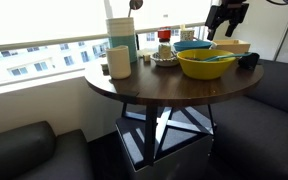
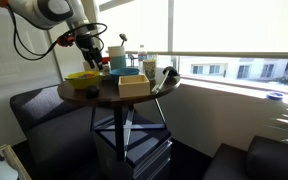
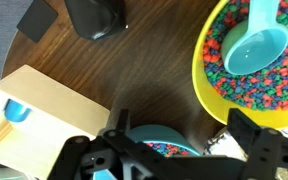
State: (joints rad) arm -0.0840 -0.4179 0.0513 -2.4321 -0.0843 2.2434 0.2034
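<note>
1. Your gripper [image 3: 177, 140] hangs with its two black fingers spread wide and nothing between them. In the wrist view both fingers enter at the bottom edge.
2. Straight under the gap is bare table; beside it sits the small blue bowl [image 3: 164, 148], holding multicoloured pieces. The fingers look clear of its rim, but the view is too tight to be sure.
3. In an exterior view you have the gripper [image 1: 227, 16] over the far side of the round dark wooden table [image 1: 134, 88], well above the bowls.
4. The large yellow bowl [image 3: 198, 62] stands just beside the blue bowl and is full of the same multicoloured pieces. A teal plastic scoop [image 3: 256, 45] lies in it.
5. The pale wooden box [image 3: 54, 100] stands near the blue bowl, on the side away from the yellow bowl. Something blue shows in its open compartment, and you cannot tell what it is.
6. Two black objects [image 3: 94, 15] lie on the table beyond the bowls, apart from them.
7. A tall teal-and-white container [image 1: 121, 38] and a cream mug [image 1: 119, 62] stand at the table edge, well apart from the gripper.
</note>
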